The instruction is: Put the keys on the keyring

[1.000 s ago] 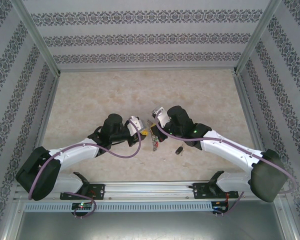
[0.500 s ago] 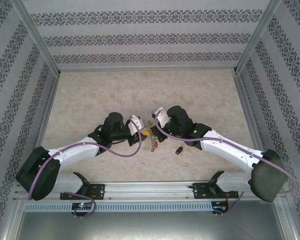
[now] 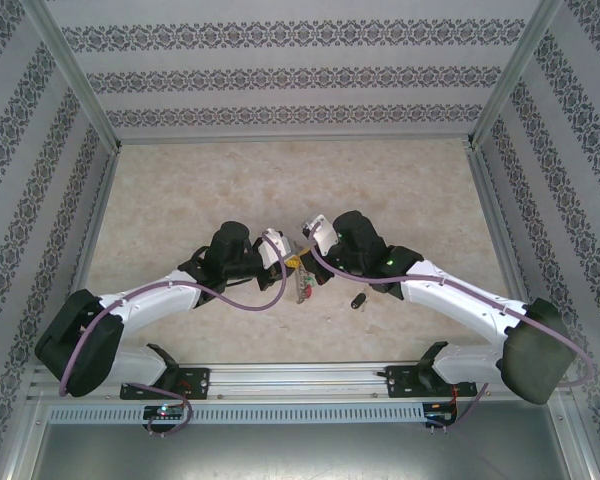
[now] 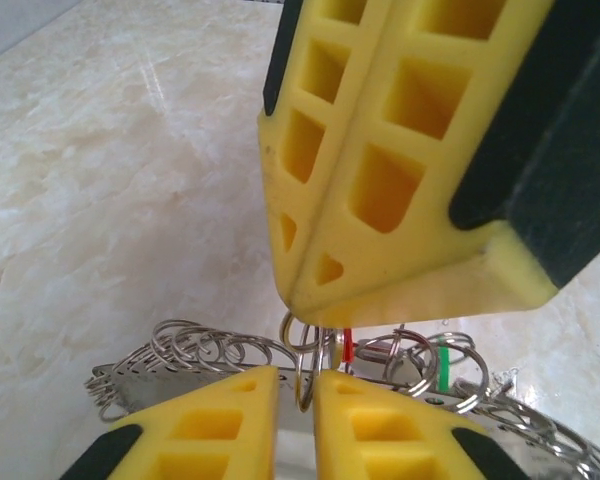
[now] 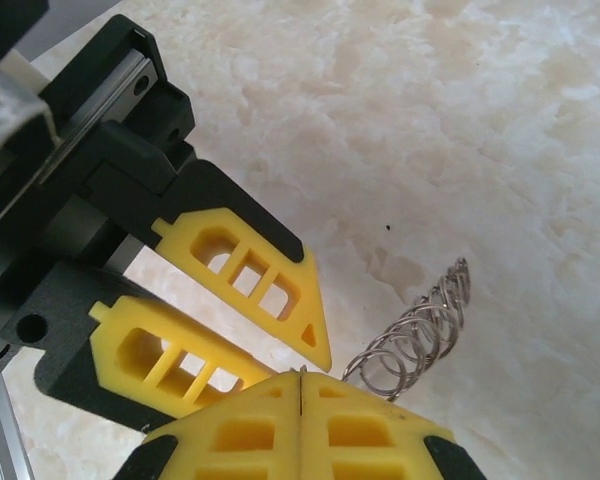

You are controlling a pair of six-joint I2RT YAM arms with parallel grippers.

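Marbled worktop [image 3: 180,190], mid-near edge: right pincer [image 4: 305,300] clamped on the keyring [image 4: 190,350], left pincer [image 4: 298,385] nearly closed around a loop; thread gently.

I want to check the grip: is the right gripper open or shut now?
Shut. In the right wrist view the right gripper has its two yellow fingers pressed together, and the keyring sticks out beside them.

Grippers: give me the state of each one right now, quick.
Left gripper: nearly closed, around a loop of the keyring, not yet pinching it.
Right gripper: shut, clamped on the keyring where the two grippers meet.
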